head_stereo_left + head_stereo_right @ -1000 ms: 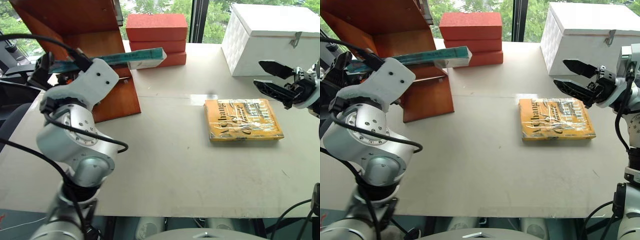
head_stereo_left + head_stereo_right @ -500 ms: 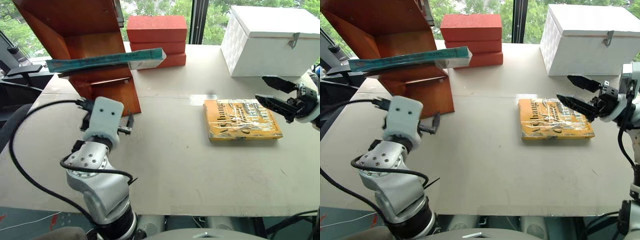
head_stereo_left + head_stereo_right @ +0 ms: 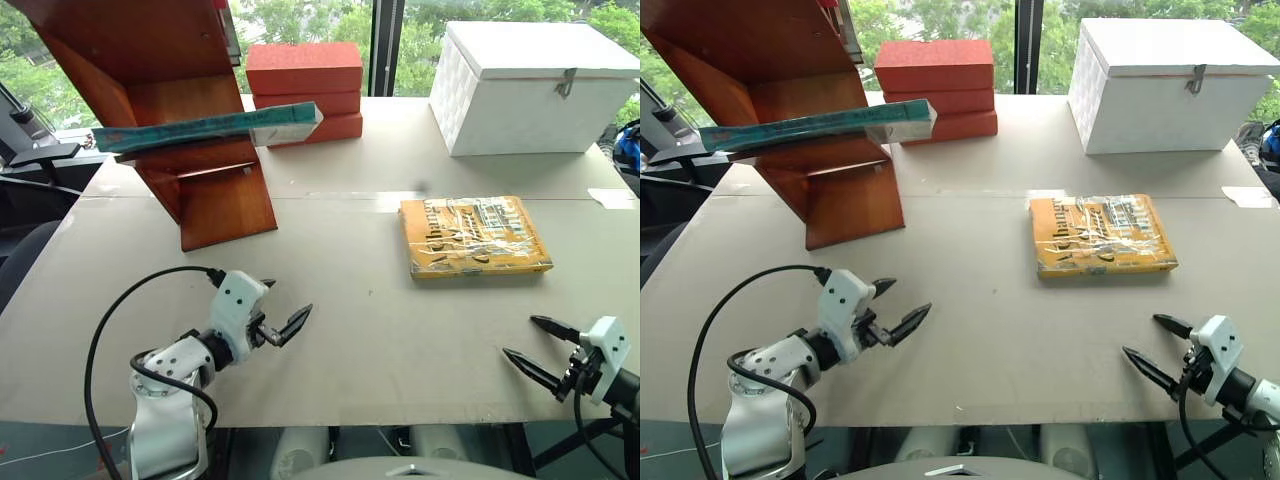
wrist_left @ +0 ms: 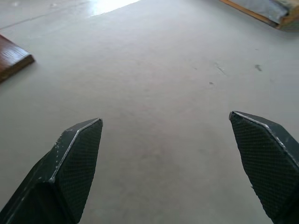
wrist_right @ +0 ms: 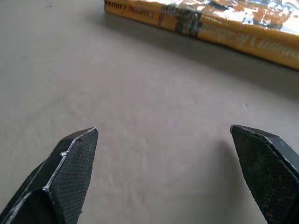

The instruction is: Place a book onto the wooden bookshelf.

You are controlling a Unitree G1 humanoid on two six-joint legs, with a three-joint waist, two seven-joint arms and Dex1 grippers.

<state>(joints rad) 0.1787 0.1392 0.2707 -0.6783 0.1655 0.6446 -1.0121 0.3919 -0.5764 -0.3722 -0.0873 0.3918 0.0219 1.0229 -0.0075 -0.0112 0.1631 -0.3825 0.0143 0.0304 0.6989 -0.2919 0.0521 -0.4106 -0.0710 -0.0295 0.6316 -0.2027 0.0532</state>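
- Book (image 3: 205,128): large, flat, teal-green, shiny clear wrap; lies flat on a shelf of the wooden bookshelf (image 3: 160,95), one end jutting past the shelf's side toward the red-orange bricks (image 3: 304,82).
- Left gripper (image 3: 281,312): low over the table (image 3: 350,300), jaws wide, empty; book well beyond it, higher up.
- Right gripper (image 3: 535,346): near the table's front edge, jaws wide, empty; orange-yellow book (image 3: 472,235) lies just beyond its tips.
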